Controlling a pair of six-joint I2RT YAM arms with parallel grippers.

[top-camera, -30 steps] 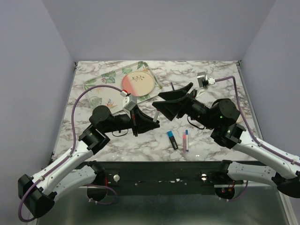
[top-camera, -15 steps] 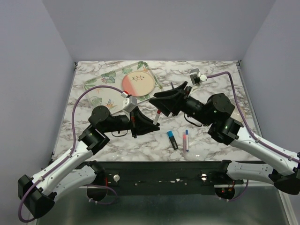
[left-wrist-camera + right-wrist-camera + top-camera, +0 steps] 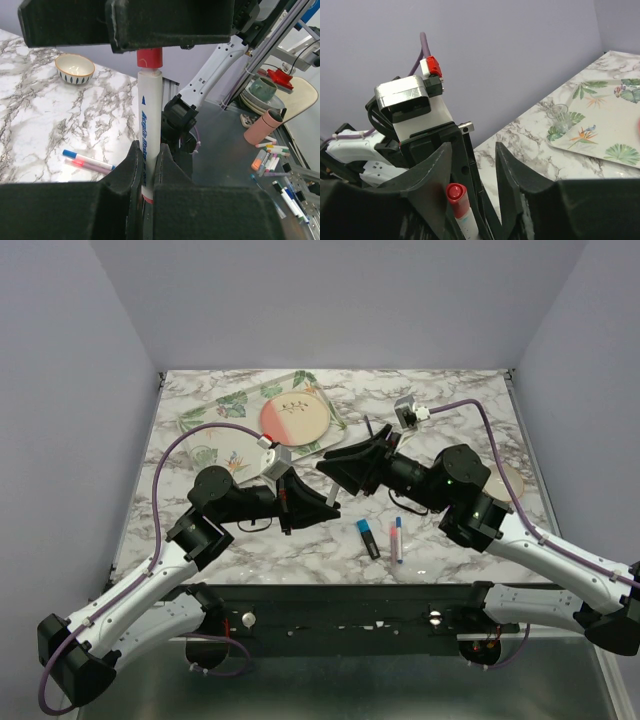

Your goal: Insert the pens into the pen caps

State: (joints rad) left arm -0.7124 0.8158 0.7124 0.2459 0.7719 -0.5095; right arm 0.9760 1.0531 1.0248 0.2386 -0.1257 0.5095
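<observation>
My left gripper is shut on a white pen and holds it upright above the table. A red cap sits on the pen's top end. My right gripper is open, with its fingers on either side of the red cap; the cap lies against one finger. In the top view the two grippers meet over the table's middle, the left gripper below the right gripper. A dark marker and a pink-and-white pen lie near the front edge. A thin dark pen lies behind the right gripper.
A leaf-patterned tray with a pink plate stands at the back left, and a small glass sits on it. A small bowl stands on the right side of the table, partly hidden behind the right arm.
My right gripper has moved left and down towards the left gripper, and its fingers now straddle the top of the held pen. The left gripper has barely moved.
</observation>
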